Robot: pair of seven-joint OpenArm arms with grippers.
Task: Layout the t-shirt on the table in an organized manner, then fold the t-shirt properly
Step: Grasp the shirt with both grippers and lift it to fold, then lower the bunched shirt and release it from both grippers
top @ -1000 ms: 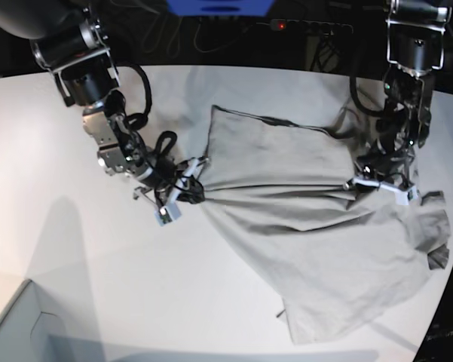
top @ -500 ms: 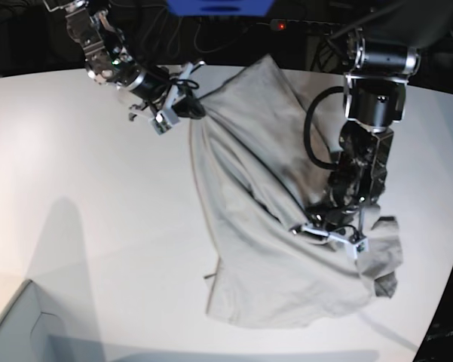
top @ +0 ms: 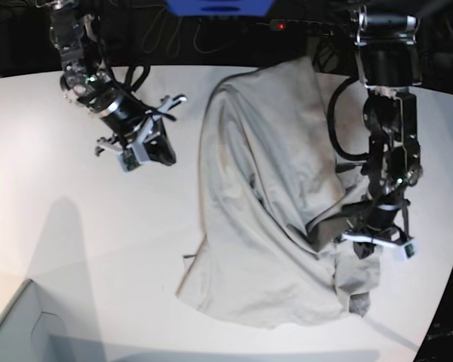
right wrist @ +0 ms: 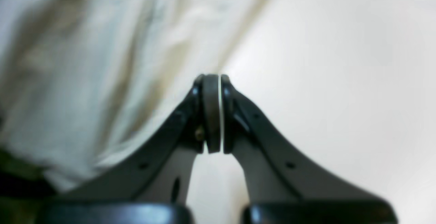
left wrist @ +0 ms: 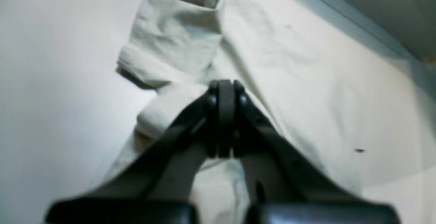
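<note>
On the white worktop [top: 53,249] the shirt [top: 264,226] lies crumpled; both grippers closed, empty.

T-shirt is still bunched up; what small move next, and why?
Probably bring the right gripper back to the t-shirt and regrip its near edge. Its jaws are shut on nothing, apart from the cloth, while the left gripper is raised empty over it, leaving the shirt heaped on the table.
</note>
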